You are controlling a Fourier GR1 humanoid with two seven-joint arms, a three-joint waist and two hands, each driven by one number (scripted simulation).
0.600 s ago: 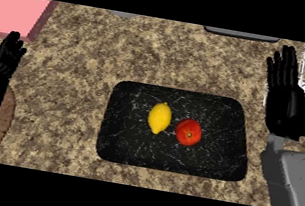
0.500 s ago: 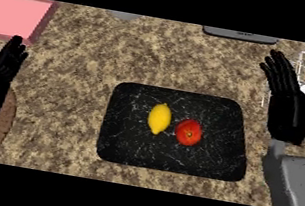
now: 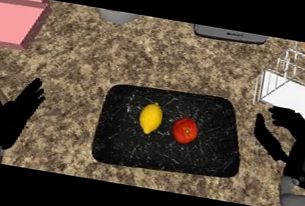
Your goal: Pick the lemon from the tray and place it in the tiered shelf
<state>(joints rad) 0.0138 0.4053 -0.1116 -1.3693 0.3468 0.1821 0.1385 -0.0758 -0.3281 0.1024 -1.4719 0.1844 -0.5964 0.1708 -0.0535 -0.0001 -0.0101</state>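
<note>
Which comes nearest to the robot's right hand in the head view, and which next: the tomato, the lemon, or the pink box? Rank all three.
Measured from the right hand:
1. Tomato, on the tray's right half.
2. Lemon, just left of the tomato.
3. Pink box, far corner at upper left.

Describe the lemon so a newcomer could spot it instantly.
Find the black tray in the middle of the speckled counter. Two fruits lie side by side near its centre. The lemon is the left one, yellow and elongated, while its neighbour, the tomato, is red and round.
</note>
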